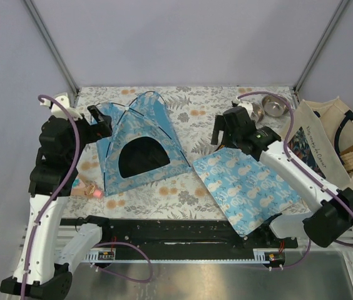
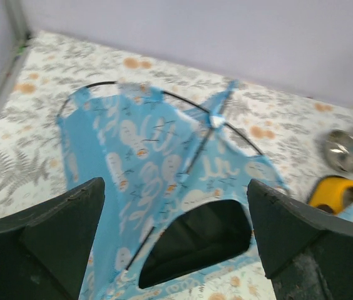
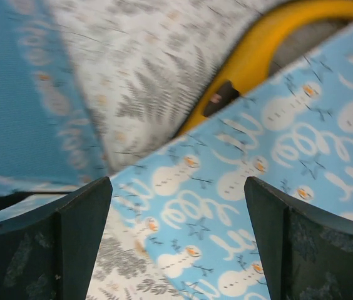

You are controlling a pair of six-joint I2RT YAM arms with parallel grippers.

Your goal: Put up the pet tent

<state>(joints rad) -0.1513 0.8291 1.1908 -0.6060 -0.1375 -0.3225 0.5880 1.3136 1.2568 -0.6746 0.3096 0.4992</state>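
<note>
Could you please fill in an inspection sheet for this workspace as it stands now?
Surface: table covered by a fern-print cloth.
Job's things: pet tent standing upright, doorway facing the arms.
Clutter: matching mat flat beside the tent; metal bowls at the far right; tote bag at the right edge; small pink object near the left arm.
Claws: left claw open and empty, at the tent; right claw open and empty, over the mat's corner.
Cables: purple cables run along both arms, off the tent.
Surroundings: plain walls, metal frame posts.
</note>
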